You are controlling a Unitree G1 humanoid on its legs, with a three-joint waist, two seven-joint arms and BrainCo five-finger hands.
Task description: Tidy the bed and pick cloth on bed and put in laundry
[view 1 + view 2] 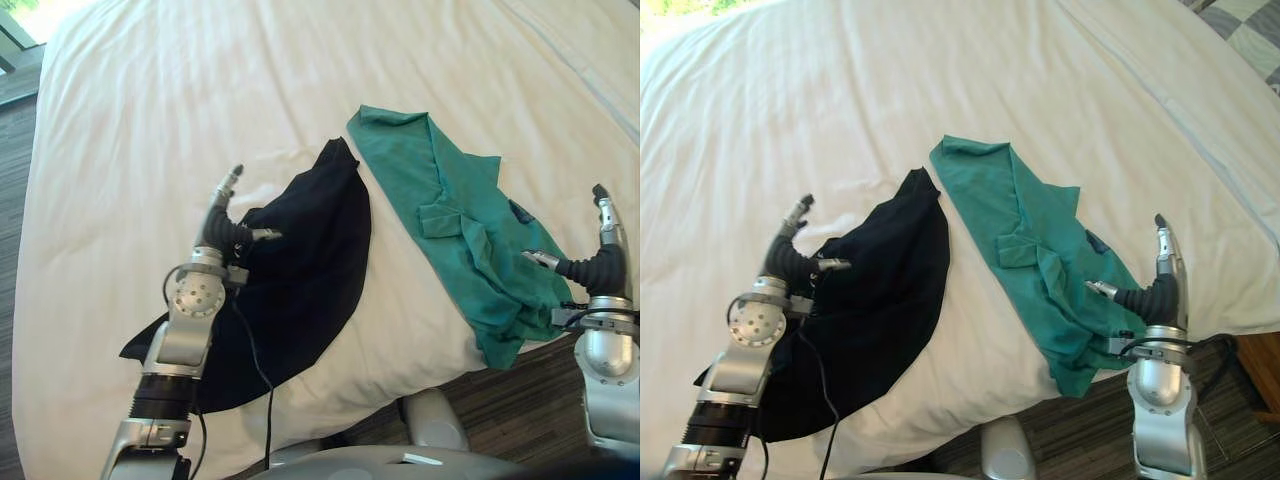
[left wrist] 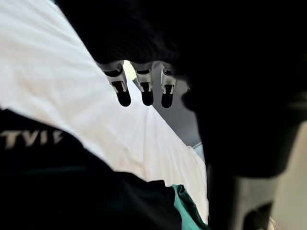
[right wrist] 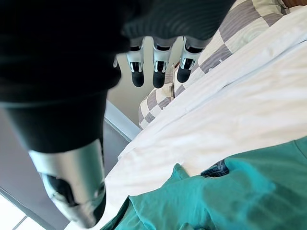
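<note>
Several checkered pillows [image 3: 240, 33], right wrist view; green cloth [image 3: 216, 196].

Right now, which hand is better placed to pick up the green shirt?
The right. The right hand hangs open close beside the green shirt, while the left hand, also open, is over the black cloth, farther from the shirt.

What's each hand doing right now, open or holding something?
Left hand: open, empty, by the black cloth.
Right hand: open, empty, by the green shirt.
</note>
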